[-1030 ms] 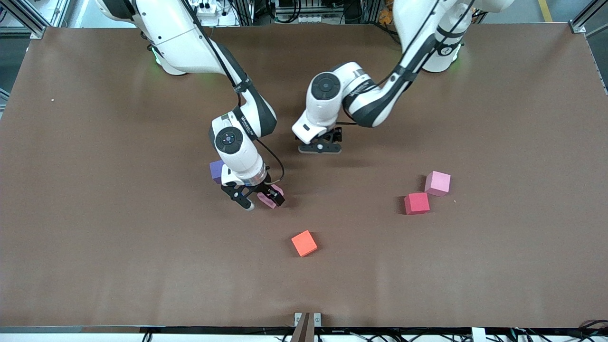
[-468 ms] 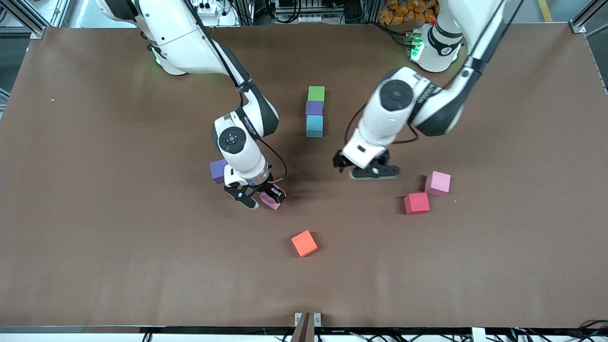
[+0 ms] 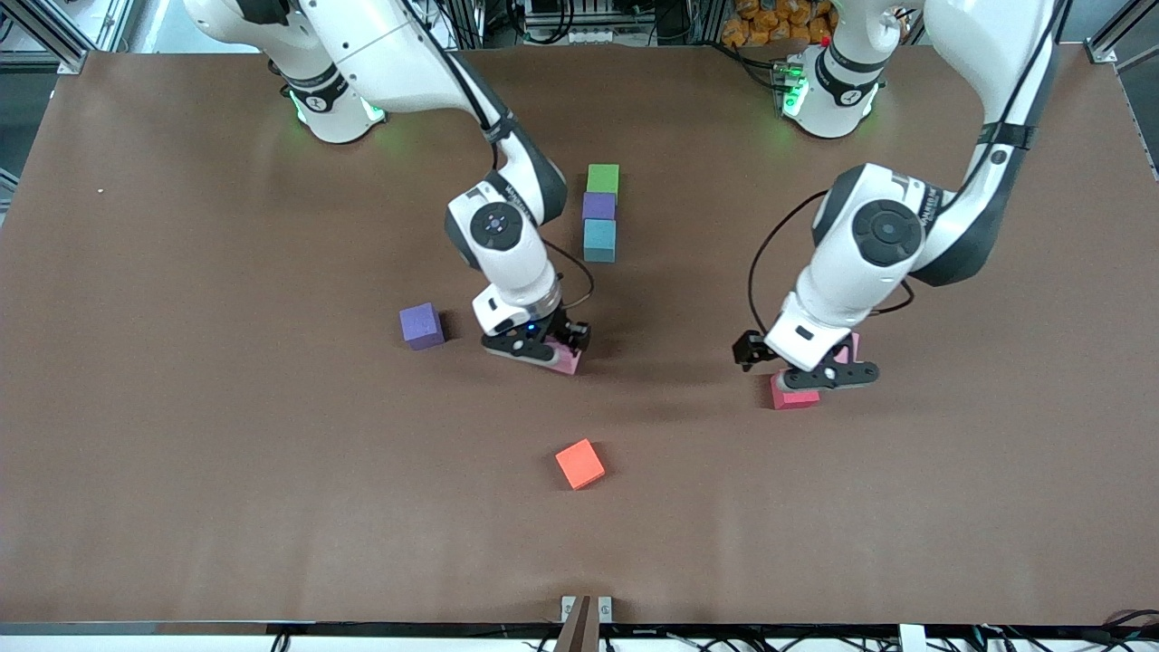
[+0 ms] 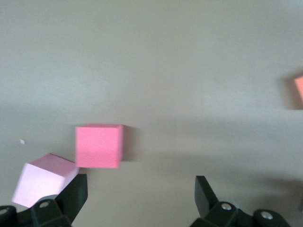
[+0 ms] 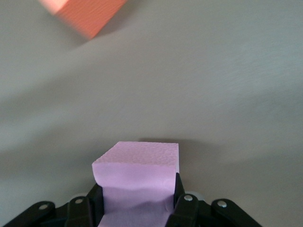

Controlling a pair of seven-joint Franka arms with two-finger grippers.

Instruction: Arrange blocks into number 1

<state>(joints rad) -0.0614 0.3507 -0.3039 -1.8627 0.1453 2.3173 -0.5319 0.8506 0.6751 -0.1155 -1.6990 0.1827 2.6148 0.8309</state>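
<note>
Pink block gripped in your right pincer, just above the table.
Your left pincer hangs wide open and empty over the red block and the second pink block. Green, purple and light blue blocks touch in a row; a loose purple block and orange block lie apart.

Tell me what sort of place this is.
Most likely a robotics lab: a brown mat-covered table framed by aluminium rails, cables and electronics along its edge by the arm bases, and small plain foam cubes such as the orange one.
</note>
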